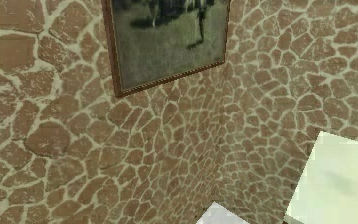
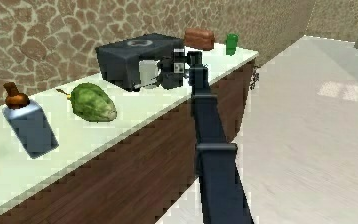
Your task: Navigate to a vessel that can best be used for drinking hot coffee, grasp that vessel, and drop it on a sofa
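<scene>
A white mug-shaped vessel [image 2: 148,72] stands on the pale countertop [image 2: 137,115] against the front of a dark box-shaped appliance [image 2: 132,55]. The dark arm [image 2: 215,160] rises from the arm side view's bottom edge and ends at the gripper [image 2: 168,72], which sits just right of the white vessel. With the vessel and the appliance at and behind the fingers, I cannot tell whether the gripper holds anything or touches the vessel. A small green cup [image 2: 231,41] stands at the counter's far end.
On the counter also lie a green leafy head [image 2: 94,102], a grey-blue bottle with a brown top [image 2: 29,125] and a brown lump [image 2: 197,38]. The counter has a brown wooden front [image 2: 117,175]; pale floor [image 2: 307,130] lies to its right. Ahead is a stone wall [image 1: 137,150] with a framed picture [image 1: 167,40] and a pale surface [image 1: 337,180].
</scene>
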Robot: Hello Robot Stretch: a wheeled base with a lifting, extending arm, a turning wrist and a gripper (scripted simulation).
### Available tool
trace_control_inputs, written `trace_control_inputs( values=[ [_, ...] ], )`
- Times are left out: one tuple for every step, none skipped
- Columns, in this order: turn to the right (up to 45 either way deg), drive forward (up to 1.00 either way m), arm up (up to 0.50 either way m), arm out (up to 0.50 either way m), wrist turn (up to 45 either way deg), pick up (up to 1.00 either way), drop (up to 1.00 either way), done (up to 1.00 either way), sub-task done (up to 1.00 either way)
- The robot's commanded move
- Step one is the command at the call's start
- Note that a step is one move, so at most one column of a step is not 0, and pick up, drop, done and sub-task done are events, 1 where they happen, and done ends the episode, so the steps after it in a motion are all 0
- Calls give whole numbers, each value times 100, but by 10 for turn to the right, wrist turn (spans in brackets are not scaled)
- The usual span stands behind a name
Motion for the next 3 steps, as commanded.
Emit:
trace_control_inputs(
  values=[
    [0,0,6,0,0,0,0,0,0],
    [0,0,0,0,-450,0,0,0,0],
    [0,0,0,0,-450,0,0,0,0]
  ],
)
